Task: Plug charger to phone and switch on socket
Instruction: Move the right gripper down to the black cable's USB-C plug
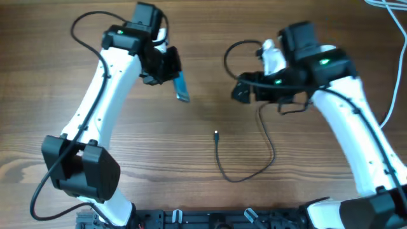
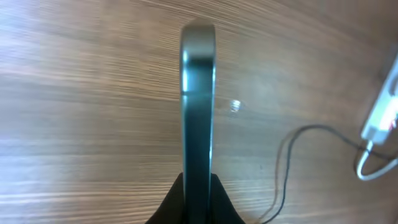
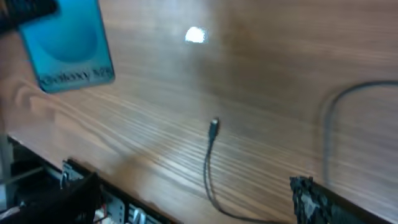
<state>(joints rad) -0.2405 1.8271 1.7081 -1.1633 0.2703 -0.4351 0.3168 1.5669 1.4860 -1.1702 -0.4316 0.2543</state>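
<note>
My left gripper [image 1: 166, 69] is shut on the phone [image 1: 182, 86] and holds it above the table, teal screen toward the right arm. The left wrist view shows the phone edge-on [image 2: 198, 106] between the jaws [image 2: 198, 202]. The right wrist view shows its screen with "Galaxy" text [image 3: 68, 43]. The charger cable lies on the table with its tip [image 1: 216, 135] at the centre, seen also in the right wrist view [image 3: 214, 126]. It loops toward my right gripper [image 1: 241, 92], which is open and empty. The socket [image 2: 382, 115] shows at the right edge, white with a red mark.
The table is brown wood [image 1: 57, 76]. A thick white cord [image 1: 395, 83] runs along the far right edge. The charger cable loop [image 1: 235, 178] lies near the front edge. The black rail of the arm bases [image 1: 210, 219] runs along the front.
</note>
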